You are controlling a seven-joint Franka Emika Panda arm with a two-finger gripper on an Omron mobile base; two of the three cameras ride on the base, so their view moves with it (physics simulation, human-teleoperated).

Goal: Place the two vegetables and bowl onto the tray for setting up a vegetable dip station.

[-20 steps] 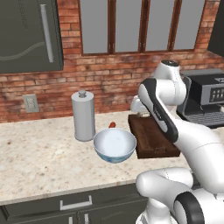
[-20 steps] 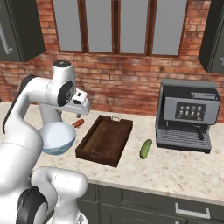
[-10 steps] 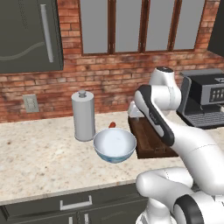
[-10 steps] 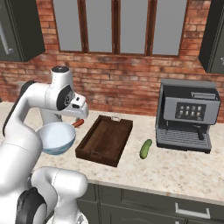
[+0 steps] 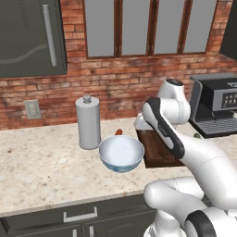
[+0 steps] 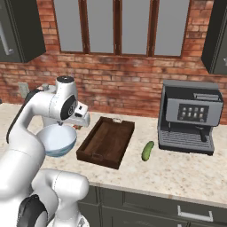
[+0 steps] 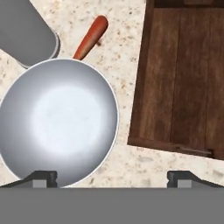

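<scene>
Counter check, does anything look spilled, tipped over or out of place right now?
Nothing stands out. The bowl sits upright and empty, the carrot lies beside it, the canister stands upright, the tray lies flat, and the cucumber rests on the counter.

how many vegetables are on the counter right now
2. The small tapered orange-red carrot lies behind the wide white bowl, beside the tall grey canister. The small dark green cucumber lies between the dark wooden tray and the coffee machine.
</scene>
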